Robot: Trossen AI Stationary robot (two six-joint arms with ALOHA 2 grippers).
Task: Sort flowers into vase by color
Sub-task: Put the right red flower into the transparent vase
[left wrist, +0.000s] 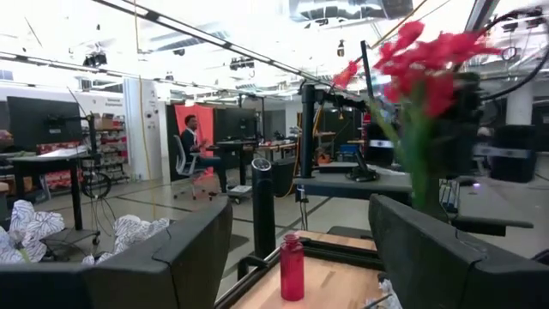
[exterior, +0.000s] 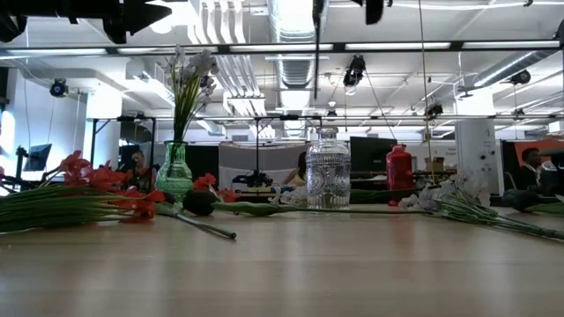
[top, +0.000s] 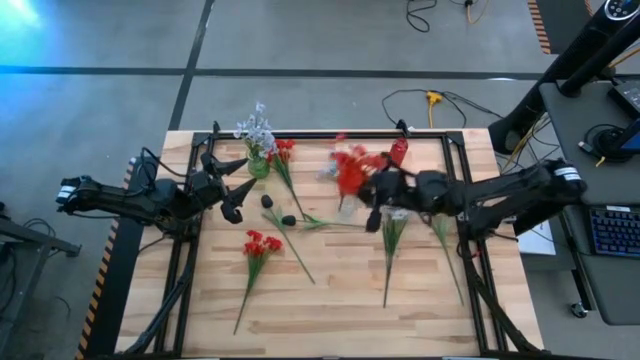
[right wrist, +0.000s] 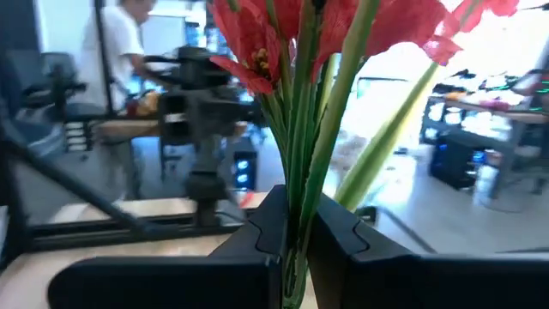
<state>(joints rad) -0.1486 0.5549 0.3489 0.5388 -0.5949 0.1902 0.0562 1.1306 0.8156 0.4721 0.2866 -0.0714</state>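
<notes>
I see my right gripper point(right wrist: 294, 245) clamped on the green stems of a red flower spray point(top: 350, 168) held up over the table's point(top: 340, 310) middle, while my left gripper point(top: 232, 190) waits, fingers apart, beside the green vase point(top: 258, 165) holding pale blossoms.

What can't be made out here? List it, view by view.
High view: the glass vase cannot be picked out beneath the blurred red spray held by the right gripper.
Low view: the top edge cuts off both arms.
Right wrist view: the fingers hide the spray's lower stems.
</notes>
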